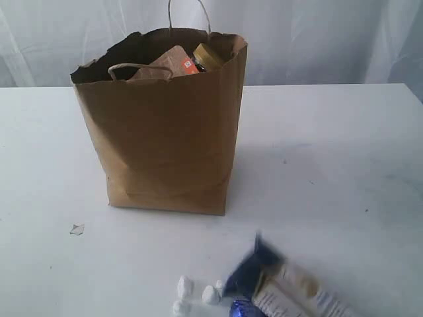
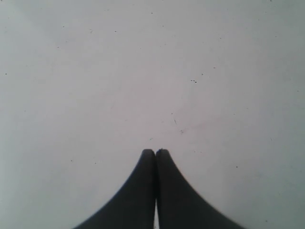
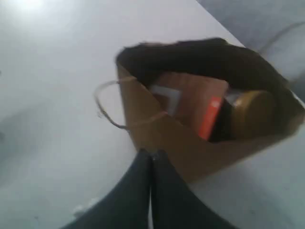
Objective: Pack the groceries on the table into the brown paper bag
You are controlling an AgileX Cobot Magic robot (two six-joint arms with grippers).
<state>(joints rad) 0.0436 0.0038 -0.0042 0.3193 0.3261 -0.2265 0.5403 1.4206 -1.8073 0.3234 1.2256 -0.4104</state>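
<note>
Standing upright left of centre on the white table [image 1: 344,152], the brown paper bag [image 1: 165,139] turns its ragged, torn rim toward the camera in the exterior view. A small scrap [image 1: 76,229] lies on the tabletop at lower left, apart from the bag. Inside the bag's open mouth, a brown pouch [image 1: 168,66] with an orange label leans to the left. The gold-lidded jar [image 1: 207,56] sits just to its right, close to the bag's right wall. At the bottom edge, right of centre, a blue packet [image 1: 250,272] with a pale label appears blurred, well apart from the bag. Small white shapes [image 1: 185,286] just left of it are too blurred to identify. The left wrist view shows the left gripper [image 2: 155,151] with its dark fingers pressed together, holding nothing, over bare, faintly speckled tabletop. The right wrist view shows the right gripper [image 3: 152,153] likewise pinched closed and empty. Its tips are seen against the bag's outer wall, and the pouch and the jar's gold lid are visible in the open mouth beyond.
</note>
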